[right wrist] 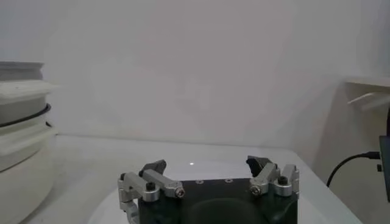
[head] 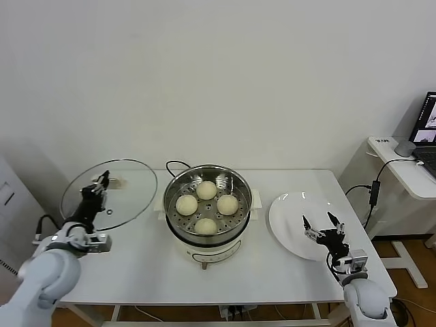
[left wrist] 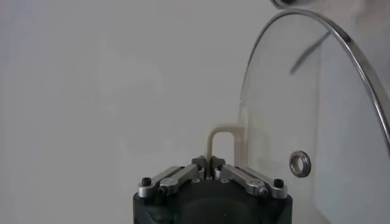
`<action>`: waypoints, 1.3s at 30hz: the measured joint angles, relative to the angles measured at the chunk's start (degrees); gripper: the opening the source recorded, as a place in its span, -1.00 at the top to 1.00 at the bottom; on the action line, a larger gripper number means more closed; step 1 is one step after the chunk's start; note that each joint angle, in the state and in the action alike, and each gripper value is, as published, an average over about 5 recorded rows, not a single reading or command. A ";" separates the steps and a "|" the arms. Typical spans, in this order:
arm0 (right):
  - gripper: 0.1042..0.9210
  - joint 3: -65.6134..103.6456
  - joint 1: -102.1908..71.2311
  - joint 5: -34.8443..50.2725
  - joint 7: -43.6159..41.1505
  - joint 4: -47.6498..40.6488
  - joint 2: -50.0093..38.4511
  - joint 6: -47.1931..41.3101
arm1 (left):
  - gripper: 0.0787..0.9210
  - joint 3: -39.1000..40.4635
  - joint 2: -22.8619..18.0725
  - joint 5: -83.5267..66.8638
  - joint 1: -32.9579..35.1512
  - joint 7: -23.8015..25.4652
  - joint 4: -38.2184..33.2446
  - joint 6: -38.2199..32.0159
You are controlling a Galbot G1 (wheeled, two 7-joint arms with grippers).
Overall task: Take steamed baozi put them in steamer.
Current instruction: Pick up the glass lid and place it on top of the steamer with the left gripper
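Note:
Several steamed baozi (head: 206, 190) lie inside the steamer (head: 240, 182), a shiny steel pot on a white base at the table's middle. My left gripper (head: 101, 182) is shut on the cream lid handle (left wrist: 218, 139) and holds the round glass lid (head: 129, 191) tilted up at the left of the steamer. In the left wrist view the left gripper (left wrist: 210, 163) clamps the handle and the glass lid (left wrist: 341, 122) stands beside it. My right gripper (head: 323, 222) is open and empty above the white plate (head: 286, 214); it also shows in its own wrist view (right wrist: 207, 165).
A black cord (head: 174, 165) runs behind the steamer. The steamer's side (right wrist: 18, 134) shows in the right wrist view. A white side desk (head: 402, 167) with a laptop (head: 428, 126) stands at the far right, with a cable (head: 371, 191) hanging from it.

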 measured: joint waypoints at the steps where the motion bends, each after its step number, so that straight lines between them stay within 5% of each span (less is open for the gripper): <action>1: -0.76 0.00 0.01 0.00 0.01 0.00 -0.05 -0.03 | 0.93 1.21 -0.04 0.60 -0.59 0.69 -0.61 1.36; 16: -0.76 -0.06 -0.28 0.03 0.16 0.09 -0.46 -0.30 | 0.93 20.73 -6.27 11.96 -11.03 6.09 -2.75 16.12; 39: -0.76 0.02 -0.58 0.02 0.13 0.06 -0.04 -0.34 | 0.93 34.28 -16.45 19.46 -19.42 7.39 3.23 20.34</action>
